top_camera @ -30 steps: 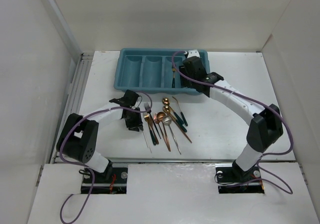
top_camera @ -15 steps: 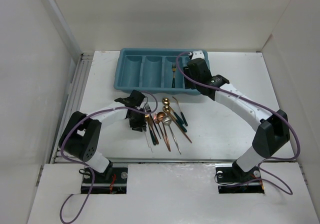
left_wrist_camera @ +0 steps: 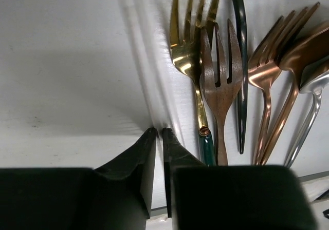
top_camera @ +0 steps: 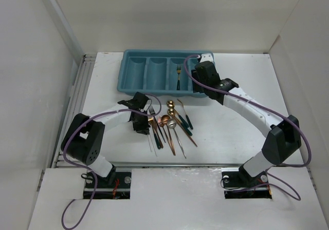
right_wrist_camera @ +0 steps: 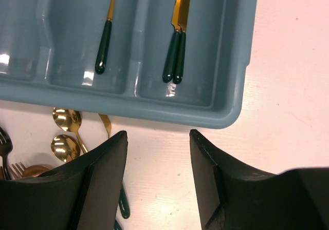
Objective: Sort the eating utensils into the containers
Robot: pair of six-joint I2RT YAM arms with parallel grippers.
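The teal tray (top_camera: 134,86) lies at the back; its third compartment holds one gold fork (right_wrist_camera: 105,35) and its right-hand compartment two knives (right_wrist_camera: 175,50). The other utensils (top_camera: 169,127) lie piled mid-table. My left gripper (top_camera: 140,123) is down at the pile's left edge. Its jaws (left_wrist_camera: 159,131) are pinched on a thin white chopstick (left_wrist_camera: 154,86), beside a gold fork (left_wrist_camera: 187,45) and a copper fork (left_wrist_camera: 221,71). My right gripper (top_camera: 199,83) hovers open (right_wrist_camera: 157,133) over the tray's right-hand compartment, holding nothing.
White walls close in the table on the left, back and right. Two gold spoons (right_wrist_camera: 67,132) lie just in front of the tray, left of my right gripper's fingers. A metal rail (top_camera: 77,101) runs along the table's left side.
My left gripper's jaws have closed to a narrow slit at the pile's left edge. The right arm has drifted slightly right along the tray's near right corner, still open.
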